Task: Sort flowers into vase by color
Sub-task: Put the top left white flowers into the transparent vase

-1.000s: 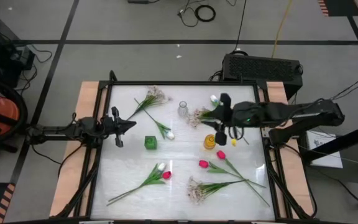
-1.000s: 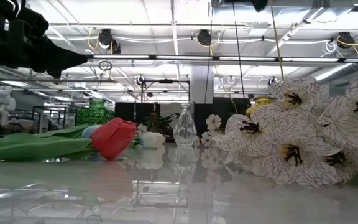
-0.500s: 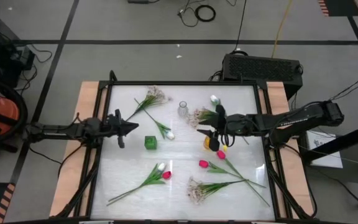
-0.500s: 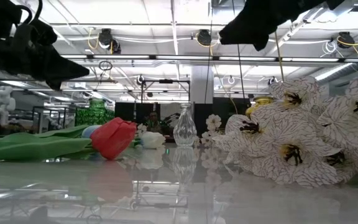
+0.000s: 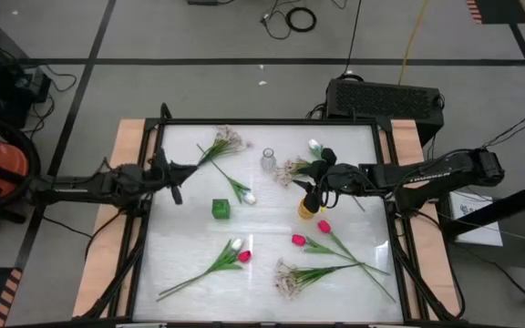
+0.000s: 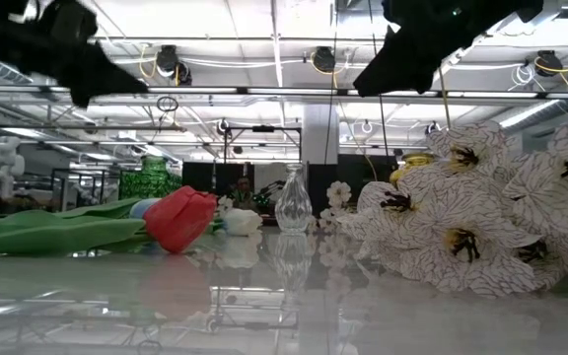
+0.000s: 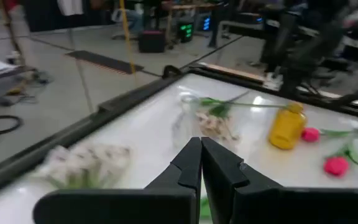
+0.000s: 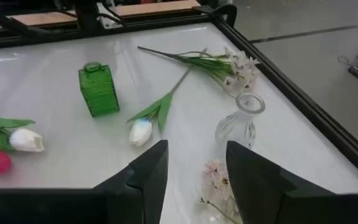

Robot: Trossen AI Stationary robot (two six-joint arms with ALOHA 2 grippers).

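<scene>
Three vases stand on the white table: green (image 5: 221,209), clear glass (image 5: 268,161) and yellow (image 5: 308,209). The flowers lie flat around them: sprays (image 5: 229,140) (image 5: 294,169) (image 5: 288,278), white tulips (image 5: 245,195) (image 5: 314,144) (image 5: 235,244) and pink tulips (image 5: 298,240) (image 5: 324,226) (image 5: 243,256). My right gripper (image 5: 313,188) (image 8: 197,168) hangs open over the yellow vase's far side, holding nothing. It points toward the clear vase (image 8: 240,121) and the spray (image 8: 219,180) beside it. My left gripper (image 5: 176,171) (image 7: 201,158) is shut and empty, up in the air at the table's left edge.
A raised black frame (image 5: 272,122) borders the table. A black box (image 5: 386,96) sits beyond the far right corner. In the low view a pink tulip (image 6: 180,219) and a big spray (image 6: 481,222) lie close to the near edge.
My right gripper has come down toward the yellow vase and shifted a little toward the table's left. My left gripper has risen at the left edge and rolled slightly. The flowers and vases have stayed where they were.
</scene>
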